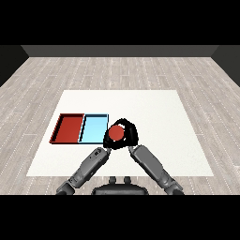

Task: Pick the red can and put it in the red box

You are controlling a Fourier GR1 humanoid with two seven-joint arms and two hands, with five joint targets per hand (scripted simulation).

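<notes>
The red can [115, 134] is held up above the middle of the white bench [154, 117], its round top facing up, just at the 3 o'clock edge of the light blue tray [93, 127]. The right robot hand [131, 133] is clamped on it: black fingers arch over the can's 12 o'clock side and wrap down its 3 o'clock side. The right forearm runs away from the can toward 5 o'clock.

The left robot hand [107, 148] lies just below the can, at about its 7 o'clock; its black shows at the end of the grey forearm and along the can's 9 o'clock side, and I cannot tell whether its fingers are apart or together.

The red tray [69, 128] lies flat on the bench at 9 o'clock from the can, touching the light blue tray along one side, so the blue one sits between it and the can.
</notes>
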